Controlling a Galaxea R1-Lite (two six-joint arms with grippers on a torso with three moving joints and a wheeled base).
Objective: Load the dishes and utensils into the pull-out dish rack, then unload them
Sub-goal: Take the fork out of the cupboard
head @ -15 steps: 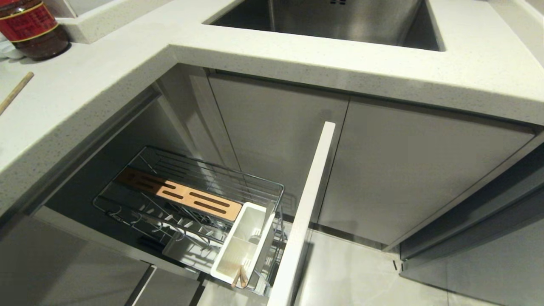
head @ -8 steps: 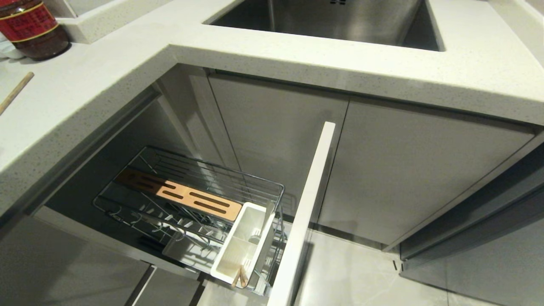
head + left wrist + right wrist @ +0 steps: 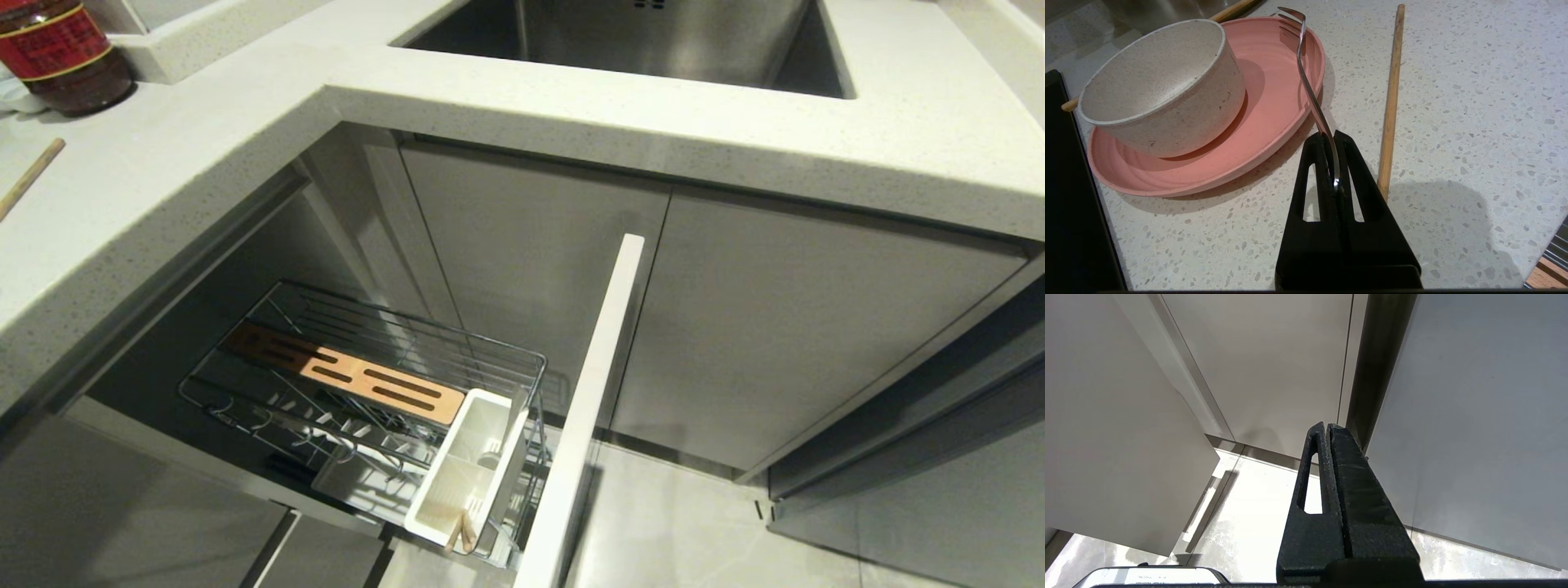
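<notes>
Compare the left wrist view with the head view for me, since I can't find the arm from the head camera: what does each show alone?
Only the left wrist view shows the left gripper shut on the fork, beside the pink plate carrying the bowl.

Only the head view shows the pull-out dish rack's white caddy, the sink and a sauce jar.

Both show the speckled countertop and a chopstick lying on it.
</notes>
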